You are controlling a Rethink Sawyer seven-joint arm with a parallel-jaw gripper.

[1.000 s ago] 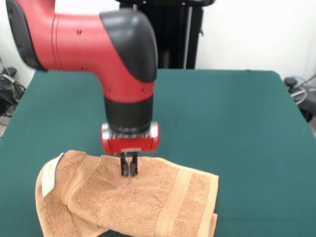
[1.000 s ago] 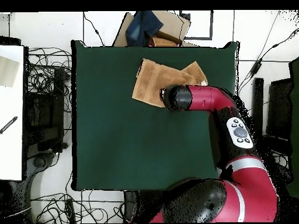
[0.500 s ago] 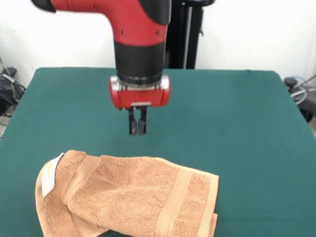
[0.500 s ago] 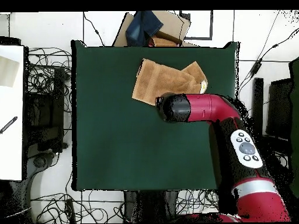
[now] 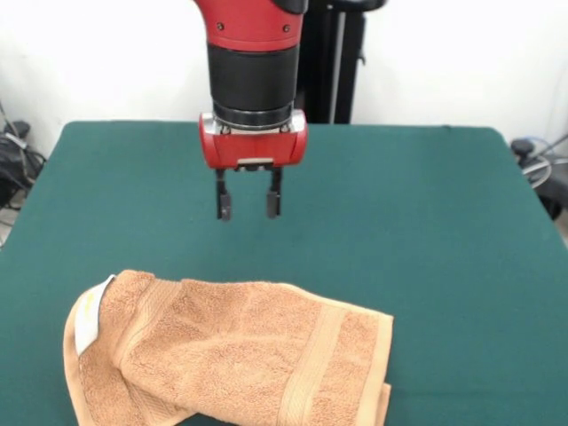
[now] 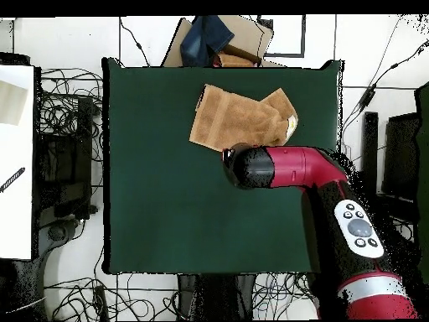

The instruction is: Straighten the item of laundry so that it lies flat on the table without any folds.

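The orange-tan terry towel (image 5: 222, 355) lies crumpled at the near edge of the green table (image 5: 426, 231) in the front view, its left part folded over itself, a woven band on the right and a white-yellow tag (image 5: 89, 319) at its left edge. In the overhead view the towel (image 6: 235, 117) lies near the table's top edge. My gripper (image 5: 248, 206) hangs open and empty above the table, behind the towel and clear of it. In the overhead view the arm's head (image 6: 249, 166) hides the gripper, just below the towel.
In the overhead view a cardboard box with a blue cloth (image 6: 219, 38) sits beyond the table's top edge. Cables and equipment lie on the floor left and right of the table. A white surface (image 6: 15, 159) stands at the far left.
My gripper rose off the towel, drew back toward the robot's side of the table and opened. The towel stays where it lay.
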